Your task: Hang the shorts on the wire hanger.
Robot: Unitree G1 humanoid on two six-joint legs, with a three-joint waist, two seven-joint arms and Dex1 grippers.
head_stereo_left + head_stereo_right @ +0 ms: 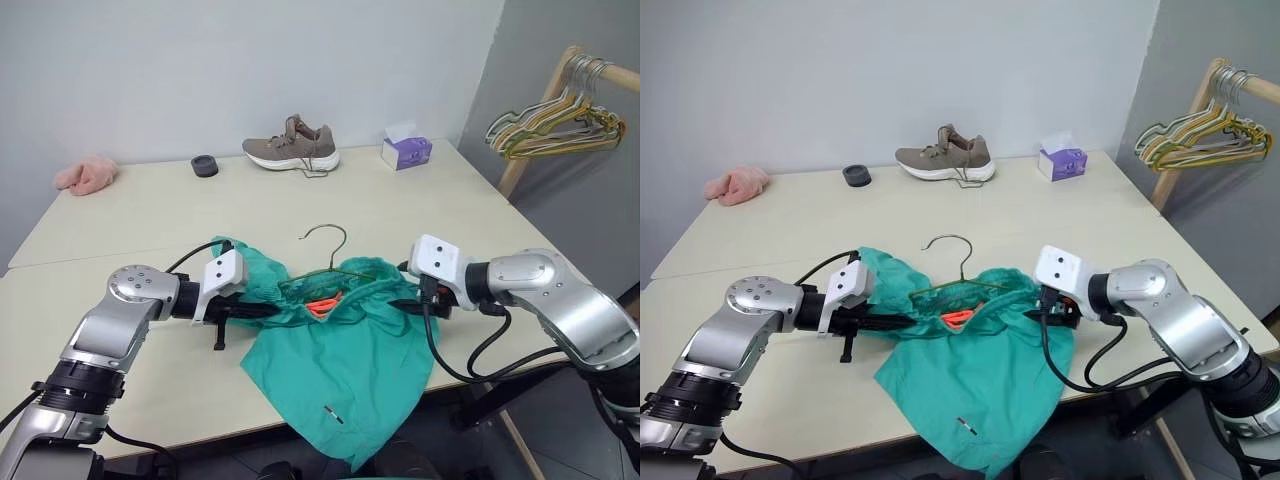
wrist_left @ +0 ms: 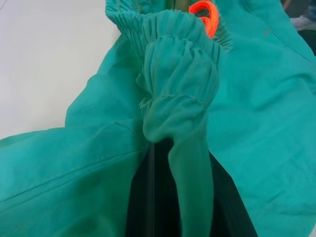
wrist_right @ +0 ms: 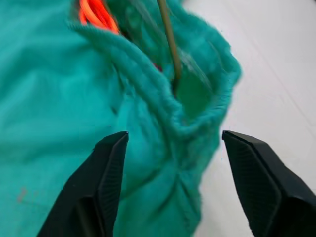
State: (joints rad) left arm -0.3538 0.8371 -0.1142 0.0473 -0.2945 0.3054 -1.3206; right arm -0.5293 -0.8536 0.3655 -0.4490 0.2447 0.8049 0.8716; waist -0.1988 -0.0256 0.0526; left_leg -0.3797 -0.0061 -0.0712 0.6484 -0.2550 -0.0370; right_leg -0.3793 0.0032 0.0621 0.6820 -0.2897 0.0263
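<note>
From the head camera, both arms reach inward over the bench's (image 1: 120,215) near edge — the left gripper (image 1: 262,311) pinched tight on the gathered waistband of the shorts (image 1: 340,380), which drape over that edge with the wire hanger (image 1: 330,262) threaded inside, its hook pointing toward the far edge. The left wrist view has black fingers (image 2: 143,197) clamped on bunched waistband. In the right wrist view the right gripper (image 3: 173,173) gapes wide, holding nothing — fingertips either side of the waistband.
</note>
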